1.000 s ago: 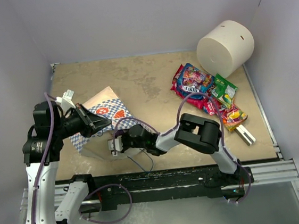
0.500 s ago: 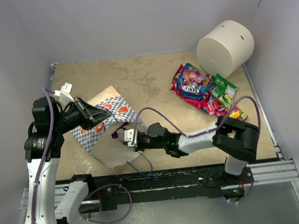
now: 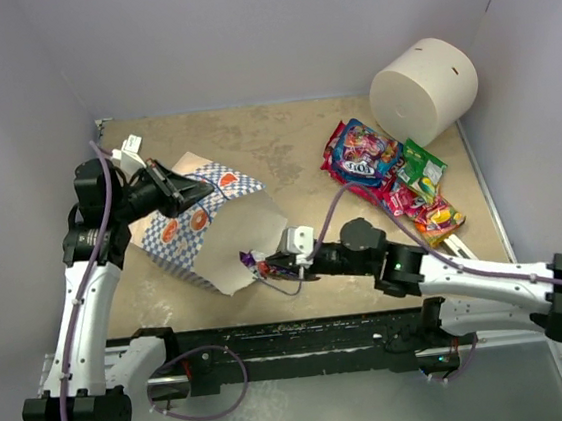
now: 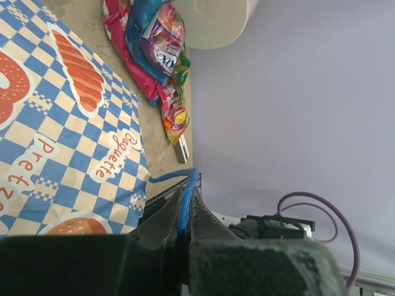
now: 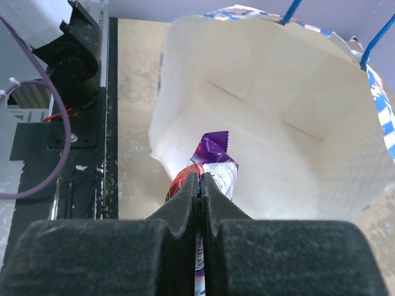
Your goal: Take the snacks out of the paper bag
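Note:
The blue-and-white checkered paper bag lies on its side at the left, its cream mouth open toward my right gripper. My left gripper is shut on the bag's blue cord handle and holds that side up; the checkered outside fills the left part of the left wrist view. My right gripper is shut on a purple snack packet just outside the bag's mouth; the packet shows in the top view. A pile of bright snack packets lies on the table at the right.
A big white cylinder lies at the back right, by the pile. A small white block lies at the right, near the front. The black rail runs along the near table edge. Grey walls close in on three sides.
My right gripper has drawn back to the right out of the bag, with the purple packet in it. My left gripper has moved the bag's handle back.

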You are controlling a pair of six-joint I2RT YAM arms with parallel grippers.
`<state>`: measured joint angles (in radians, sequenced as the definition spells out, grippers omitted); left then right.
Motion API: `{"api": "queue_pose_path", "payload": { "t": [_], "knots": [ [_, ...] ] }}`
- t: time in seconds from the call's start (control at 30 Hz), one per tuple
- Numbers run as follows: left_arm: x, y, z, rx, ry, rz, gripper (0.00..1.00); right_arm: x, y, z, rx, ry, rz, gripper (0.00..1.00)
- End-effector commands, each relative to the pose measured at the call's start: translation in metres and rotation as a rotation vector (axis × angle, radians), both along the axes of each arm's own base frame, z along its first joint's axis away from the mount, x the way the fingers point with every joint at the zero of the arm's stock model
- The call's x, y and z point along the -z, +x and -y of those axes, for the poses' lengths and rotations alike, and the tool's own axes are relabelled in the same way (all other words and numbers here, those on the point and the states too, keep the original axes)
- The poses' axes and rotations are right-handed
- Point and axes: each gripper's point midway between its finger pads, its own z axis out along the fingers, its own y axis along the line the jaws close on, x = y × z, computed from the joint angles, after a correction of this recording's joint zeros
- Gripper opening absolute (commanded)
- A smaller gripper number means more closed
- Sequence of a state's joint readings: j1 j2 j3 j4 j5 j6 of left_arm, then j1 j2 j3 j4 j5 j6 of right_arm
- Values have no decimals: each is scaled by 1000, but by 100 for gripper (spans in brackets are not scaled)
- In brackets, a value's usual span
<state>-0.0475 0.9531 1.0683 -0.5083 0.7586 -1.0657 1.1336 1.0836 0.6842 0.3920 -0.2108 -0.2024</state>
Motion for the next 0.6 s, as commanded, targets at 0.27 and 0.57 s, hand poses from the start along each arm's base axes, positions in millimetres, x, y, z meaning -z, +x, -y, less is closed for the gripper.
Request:
{"api": "queue_pose_path", "payload": {
  "t": [0.27, 0.57],
  "knots": [
    [-33, 30, 3, -6, -49, 123, 0, -53, 55, 104, 545, 60, 37, 0],
    [-73, 35, 11, 33, -119, 147, 0, -67, 146, 201, 1019, 45, 84, 0]
  ]
}}
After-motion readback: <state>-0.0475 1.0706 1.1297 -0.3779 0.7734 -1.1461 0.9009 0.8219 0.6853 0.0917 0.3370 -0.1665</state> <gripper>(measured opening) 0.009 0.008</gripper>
